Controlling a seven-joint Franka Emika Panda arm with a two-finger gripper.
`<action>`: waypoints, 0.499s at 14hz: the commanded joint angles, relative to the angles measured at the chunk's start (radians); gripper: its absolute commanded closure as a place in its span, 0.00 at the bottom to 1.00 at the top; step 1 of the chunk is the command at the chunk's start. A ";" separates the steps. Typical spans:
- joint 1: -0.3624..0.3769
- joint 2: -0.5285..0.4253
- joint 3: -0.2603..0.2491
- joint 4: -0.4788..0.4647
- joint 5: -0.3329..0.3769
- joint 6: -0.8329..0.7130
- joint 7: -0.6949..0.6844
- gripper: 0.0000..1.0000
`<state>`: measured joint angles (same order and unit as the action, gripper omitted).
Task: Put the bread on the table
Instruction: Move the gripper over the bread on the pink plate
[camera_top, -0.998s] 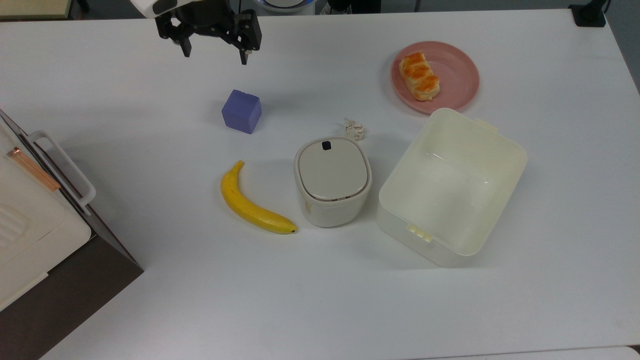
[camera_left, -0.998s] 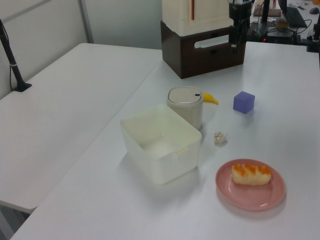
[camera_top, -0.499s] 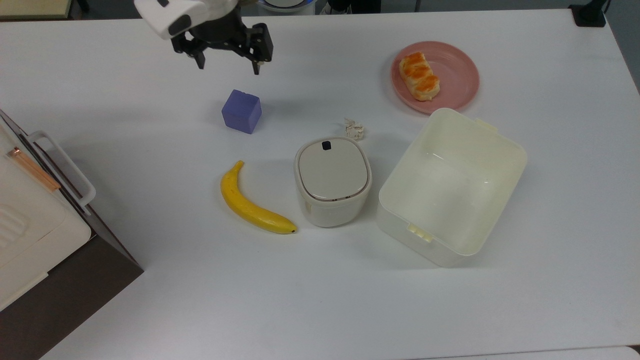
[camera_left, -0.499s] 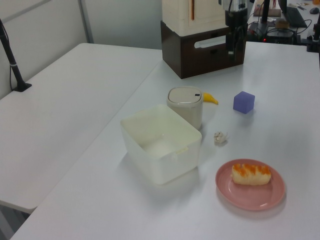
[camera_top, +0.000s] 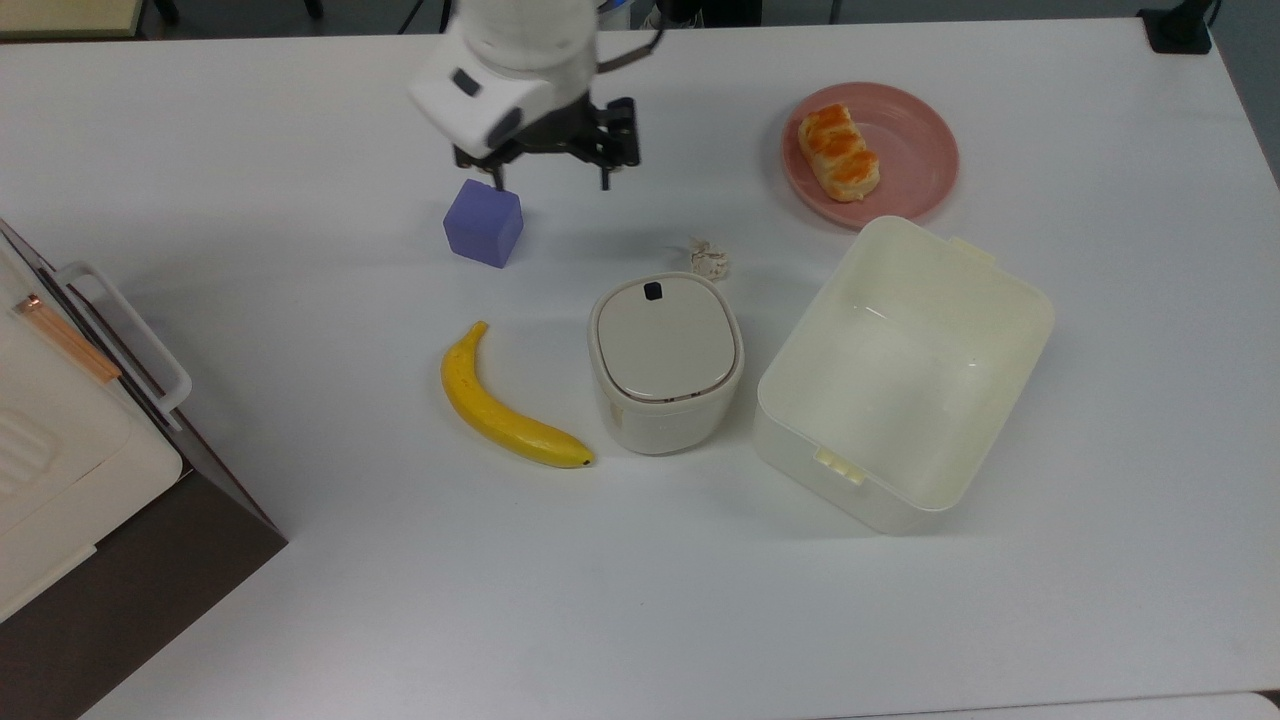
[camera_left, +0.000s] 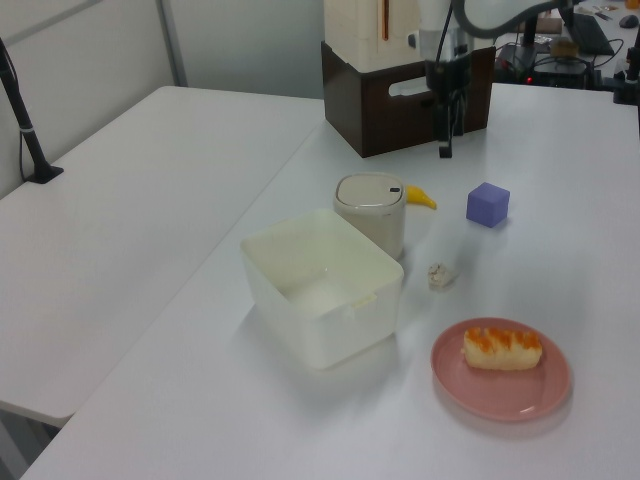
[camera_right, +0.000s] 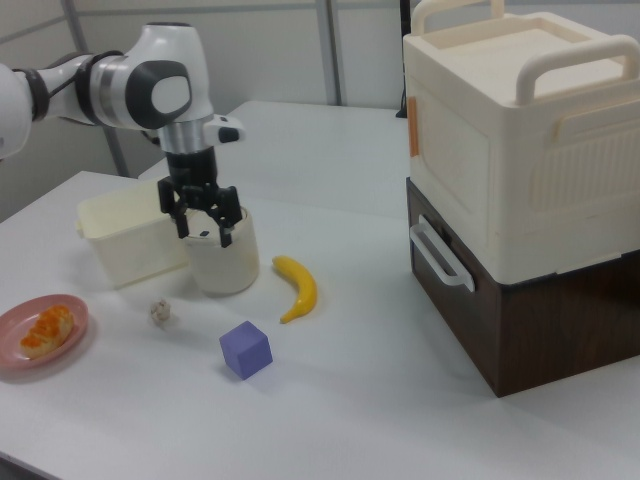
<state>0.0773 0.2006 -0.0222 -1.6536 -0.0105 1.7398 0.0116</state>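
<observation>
The bread (camera_top: 838, 153), a small loaf with an orange-brown glazed top, lies on the round pink plate (camera_top: 920, 150) at the top view's upper right. It lies the same way in the left view as bread (camera_left: 502, 347) on the plate (camera_left: 500, 397), and in the right view as bread (camera_right: 47, 330) on the plate (camera_right: 18, 357). My gripper (camera_top: 551, 183) hangs open and empty above the white table (camera_top: 300, 150), just right of a purple cube and well left of the plate. It also appears as the gripper (camera_right: 205, 235) and the gripper (camera_left: 445, 143).
A purple cube (camera_top: 483, 222), a yellow banana (camera_top: 505, 405), a lidded cream container (camera_top: 665, 360), a small paper wad (camera_top: 709, 258) and an open cream bin (camera_top: 905, 370) stand mid-table. A large cream-and-brown box (camera_right: 520, 200) occupies the top view's lower left.
The arm has swung to the top view's right and forward, from the upper left to beside the purple cube. Its fingers stay open. The bread has not moved.
</observation>
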 joint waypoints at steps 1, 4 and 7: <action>0.099 -0.007 -0.010 -0.003 0.015 0.003 0.047 0.03; 0.221 -0.021 -0.010 -0.035 0.015 -0.028 0.073 0.03; 0.355 -0.018 -0.010 -0.081 0.015 -0.014 0.165 0.03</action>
<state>0.3173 0.2026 -0.0173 -1.6702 -0.0078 1.7206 0.1002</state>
